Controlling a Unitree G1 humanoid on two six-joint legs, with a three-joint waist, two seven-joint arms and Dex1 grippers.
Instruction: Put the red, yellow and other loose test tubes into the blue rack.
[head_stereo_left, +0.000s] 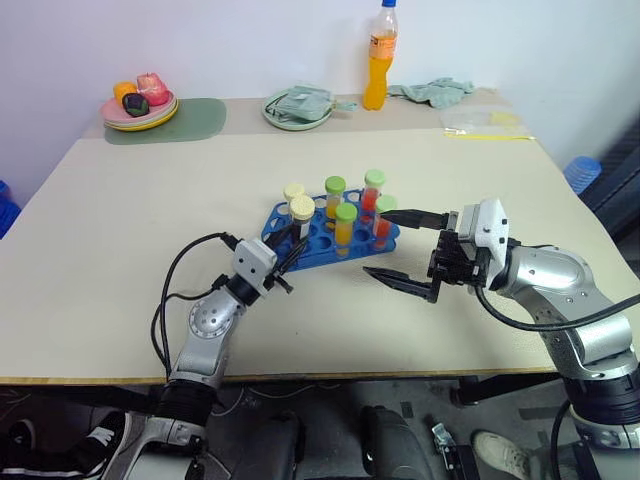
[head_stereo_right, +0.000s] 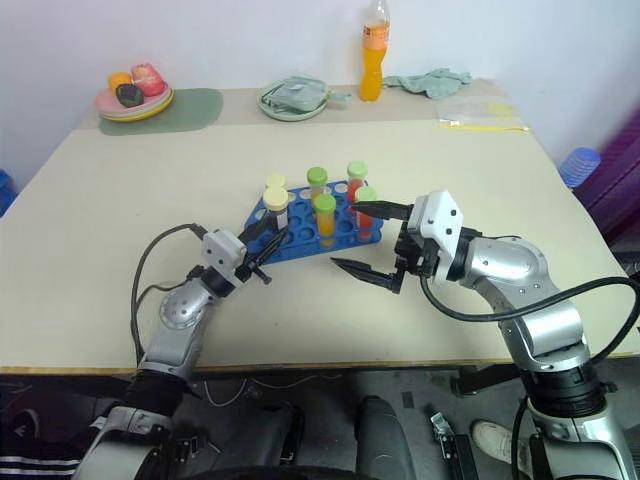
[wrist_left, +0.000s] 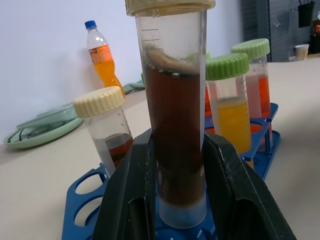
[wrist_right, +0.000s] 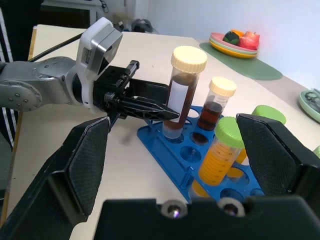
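Over blue rack, left pincer grips white-labelled dark tube; right pincer spread wide, empty.

We count six test tubes: two cream-capped, four green-capped. One blue rack, one orange bottle, two plates.

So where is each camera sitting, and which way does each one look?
Left eye view: on the head, looking forward and down at the table; both arms show.
Right eye view: beside it, same scene.
Left wrist view: on the left wrist, looking along the left gripper, shut on the dark tube held over the blue rack.
Right wrist view: on the right wrist, past the open right gripper, facing the left gripper.
Shared: both wrist views see the dark tube, the rack and a yellow tube.
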